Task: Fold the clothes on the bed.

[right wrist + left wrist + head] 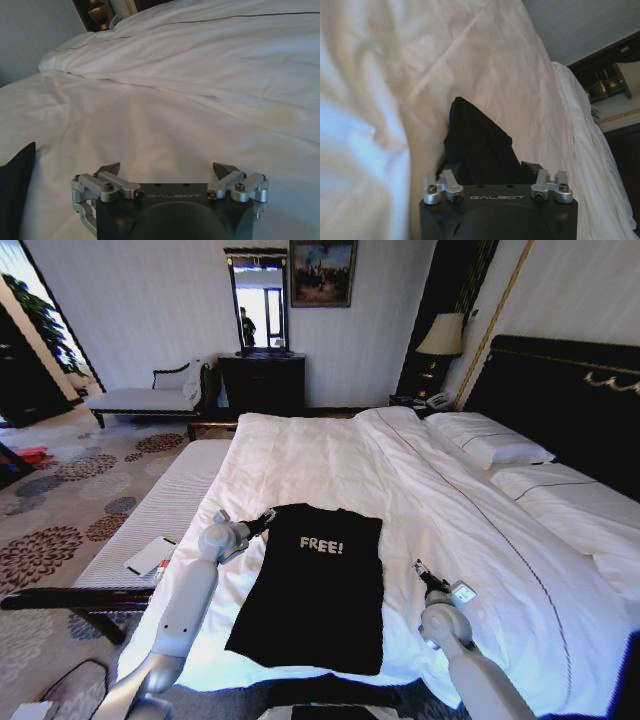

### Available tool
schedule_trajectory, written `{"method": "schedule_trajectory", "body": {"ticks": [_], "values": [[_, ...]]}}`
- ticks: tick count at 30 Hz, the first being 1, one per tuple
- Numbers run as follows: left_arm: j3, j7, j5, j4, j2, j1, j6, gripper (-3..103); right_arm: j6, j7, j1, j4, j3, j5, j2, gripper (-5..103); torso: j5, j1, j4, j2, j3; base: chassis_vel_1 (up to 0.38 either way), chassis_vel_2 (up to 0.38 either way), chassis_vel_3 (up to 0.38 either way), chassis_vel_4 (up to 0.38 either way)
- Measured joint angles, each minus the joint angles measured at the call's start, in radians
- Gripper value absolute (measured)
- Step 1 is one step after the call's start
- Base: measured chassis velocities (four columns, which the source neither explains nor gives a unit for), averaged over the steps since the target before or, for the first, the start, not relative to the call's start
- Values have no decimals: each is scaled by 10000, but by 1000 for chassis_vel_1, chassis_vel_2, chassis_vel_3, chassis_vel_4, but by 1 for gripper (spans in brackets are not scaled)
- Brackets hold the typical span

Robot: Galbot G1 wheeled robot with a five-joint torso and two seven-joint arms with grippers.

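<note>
You're in a hotel-style bedroom, double bed with white pillows, bedside lamp, mirror, patterned carpet.

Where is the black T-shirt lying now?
In the head view, the black T-shirt lies flat on the white duvet near the bed's foot, between the left gripper at its upper corner and the right gripper.

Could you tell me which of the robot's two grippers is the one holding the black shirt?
The left gripper, at the black cotton T-shirt's upper-left corner, has black fabric bunched between its fingers. The right gripper is open over bare white duvet.
</note>
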Motion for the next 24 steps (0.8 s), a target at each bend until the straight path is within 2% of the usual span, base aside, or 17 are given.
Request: {"method": "schedule_trajectory", "body": {"ticks": [1,4,7,9,12,13,16,17,19,24], "values": [[12,9,11,12,0,-2,-2,62,2,0,6,-17,0,-2,0,100,0,0,1,0,0,0,0,0,0],[22,17,16,13,13,2,-4,57,6,0,10,-24,0,-10,15,100,0,0,0,0,0,0,0,0,0],[42,36,37,-43,110,100,-5,40,14,-3,-1,-24,0,-23,32,100,0,0,1,0,0,0,0,0,0],[43,41,41,-43,114,104,-5,40,14,-4,-2,-24,0,-24,32,100,0,0,1,0,0,0,0,0,0],[70,161,139,-40,118,124,-33,24,21,-11,-51,-21,10,-38,17,100,0,0,2,0,-1,0,0,0,0],[70,161,139,-40,118,124,-33,24,21,-11,-51,-21,10,-38,17,100,0,0,2,0,-1,0,0,0,0],[187,385,378,41,4,52,-157,8,24,-13,-108,25,25,-60,21,100,0,0,0,0,-1,0,0,0,0],[187,385,378,41,4,52,-157,8,24,-13,-108,25,25,-60,21,100,0,0,0,0,-1,0,0,0,0],[322,550,605,150,-134,-92,-238,1,26,-15,-172,65,52,-88,31,100,0,0,0,0,-1,0,0,0,0],[517,706,865,385,-426,-439,-317,0,29,-20,-308,151,162,-120,29,100,1,0,-2,0,-1,0,0,0,0]]}}
